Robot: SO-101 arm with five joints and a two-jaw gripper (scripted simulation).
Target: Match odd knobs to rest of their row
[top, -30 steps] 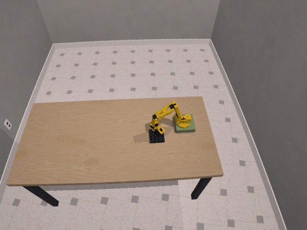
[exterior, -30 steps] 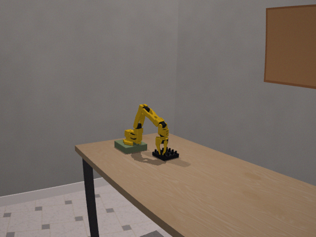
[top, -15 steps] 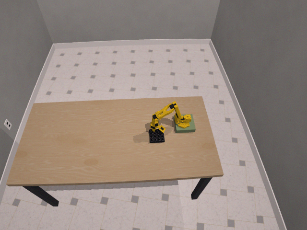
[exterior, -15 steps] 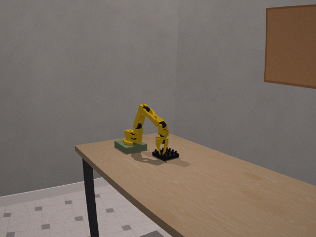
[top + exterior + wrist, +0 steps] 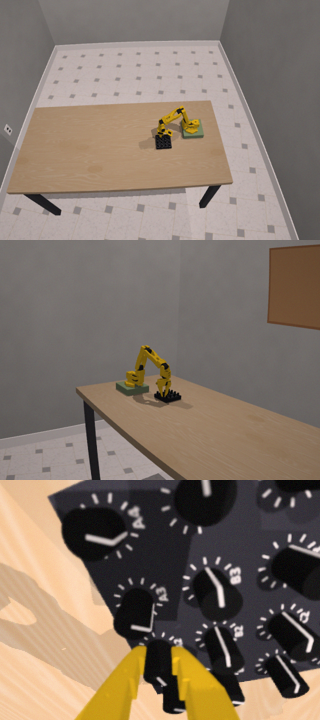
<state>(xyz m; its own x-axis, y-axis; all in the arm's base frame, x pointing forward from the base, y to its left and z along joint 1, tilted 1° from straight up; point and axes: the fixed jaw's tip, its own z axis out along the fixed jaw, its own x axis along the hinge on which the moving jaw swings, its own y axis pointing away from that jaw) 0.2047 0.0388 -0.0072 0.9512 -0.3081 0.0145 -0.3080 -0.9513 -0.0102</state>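
From the top, the knob box (image 5: 163, 148) (image 5: 173, 399) (image 5: 160, 562) sits on the desk (image 5: 77, 134) (image 5: 219, 426) (image 5: 35, 680), just beside the green base block (image 5: 193, 135) (image 5: 132, 392), its lettering too small to read!

Over to the exterior: the end effector (image 5: 161, 136) (image 5: 163, 396) (image 5: 158, 652) points down into the box's near side, its fingertips among the knobs.

And the wrist view: A4, A3, B3 and B2 read clearly (tilted, mind you)! Fingers nearly together, clamped on the A2 knob (image 5: 157, 665), its label mostly hidden; upper-right knobs are cut off.
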